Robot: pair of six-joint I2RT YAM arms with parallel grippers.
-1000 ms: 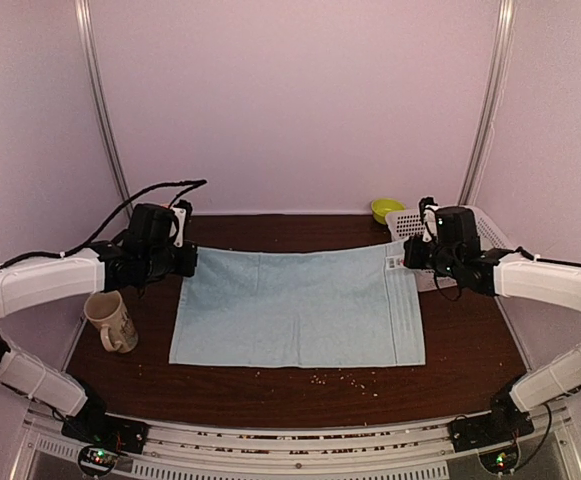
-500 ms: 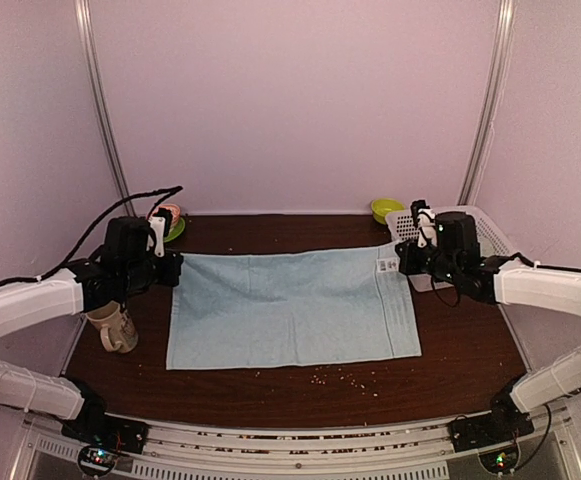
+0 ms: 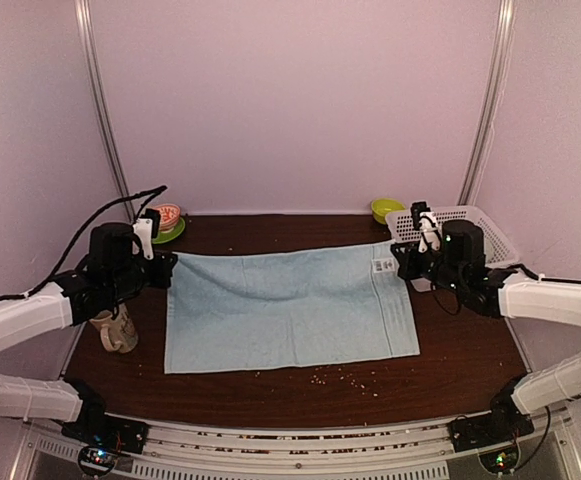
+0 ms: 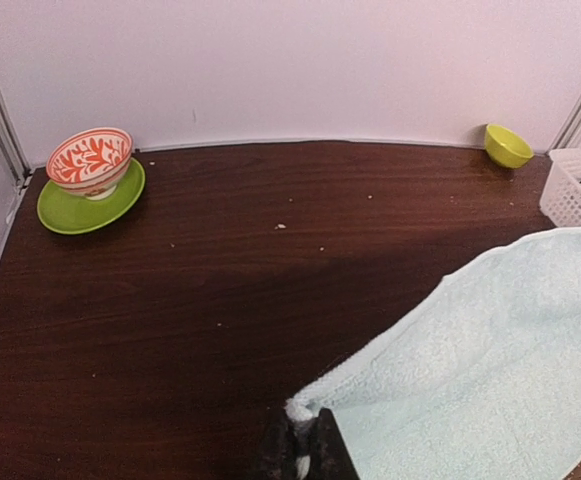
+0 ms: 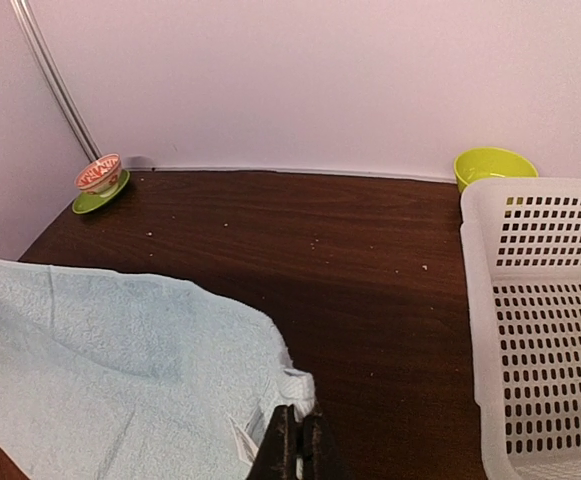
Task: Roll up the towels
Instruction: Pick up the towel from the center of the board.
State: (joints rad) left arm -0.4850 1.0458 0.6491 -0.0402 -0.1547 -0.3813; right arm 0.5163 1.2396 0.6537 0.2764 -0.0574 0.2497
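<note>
Light blue towel (image 3: 290,310) is held up by its far corners over the middle of the dark wooden tabletop (image 3: 470,350), its long sides running left to right, with a small white label (image 3: 382,266) near its far right corner. The left end effector (image 3: 163,270) is clamped on the far left corner; the left wrist view shows its dark fingertips (image 4: 315,450) pinching the cloth, which is held high above the wood there. The right end effector (image 3: 402,262) is closed on the far right corner, where the cloth bunches into soft folds in the right wrist view. A mug (image 3: 115,328) stands at the left of the towel, partly hidden behind the left arm. At the far left sits an orange-and-white patterned bowl (image 4: 90,158) on a green saucer (image 4: 85,205). A yellow-green bowl (image 3: 386,209) rests at the far right, just beside a white perforated basket (image 5: 540,330). Crumbs (image 3: 345,377) dot the tabletop near the towel's near edge.
</note>
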